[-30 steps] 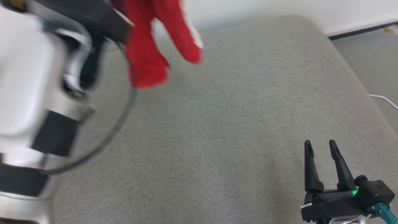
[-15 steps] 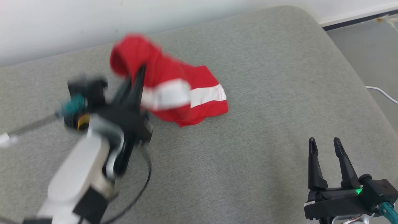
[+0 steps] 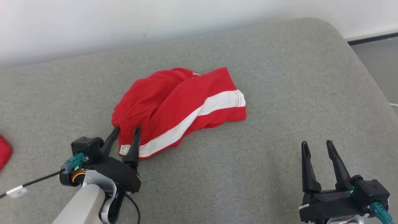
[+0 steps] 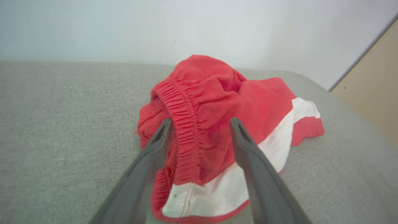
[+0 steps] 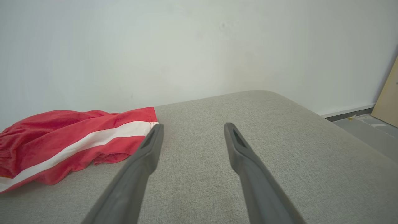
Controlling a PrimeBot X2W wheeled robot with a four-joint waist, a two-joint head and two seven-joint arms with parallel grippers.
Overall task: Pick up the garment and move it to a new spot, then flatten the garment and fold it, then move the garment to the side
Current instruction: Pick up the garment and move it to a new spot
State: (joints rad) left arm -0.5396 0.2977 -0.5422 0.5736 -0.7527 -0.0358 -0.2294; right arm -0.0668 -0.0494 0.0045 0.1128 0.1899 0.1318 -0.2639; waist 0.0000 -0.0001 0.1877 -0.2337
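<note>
The garment (image 3: pixel 177 109), red shorts with a white side stripe, lies crumpled on the grey cushion (image 3: pixel 279 93) near its middle. My left gripper (image 3: pixel 126 130) is open at the garment's near-left edge, its two fingers either side of the elastic waistband (image 4: pixel 186 121) and gripping nothing. In the left wrist view the garment (image 4: pixel 224 112) bunches up between and beyond the fingers (image 4: pixel 245 143). My right gripper (image 3: pixel 317 146) stands open over bare cushion at the lower right, well clear of the garment (image 5: pixel 71 140), which shows to its left in the right wrist view.
A white wall (image 3: pixel 155 18) runs behind the cushion. Grey floor (image 3: pixel 379 62) lies past the cushion's right edge. Another bit of red cloth (image 3: pixel 4 152) pokes in at the left edge. A black cable (image 3: pixel 34 180) trails from my left wrist.
My left arm swung down from high up with the garment hanging from it, laid it on the cushion, then opened and let it go. The head camera shifted. The right gripper stayed put.
</note>
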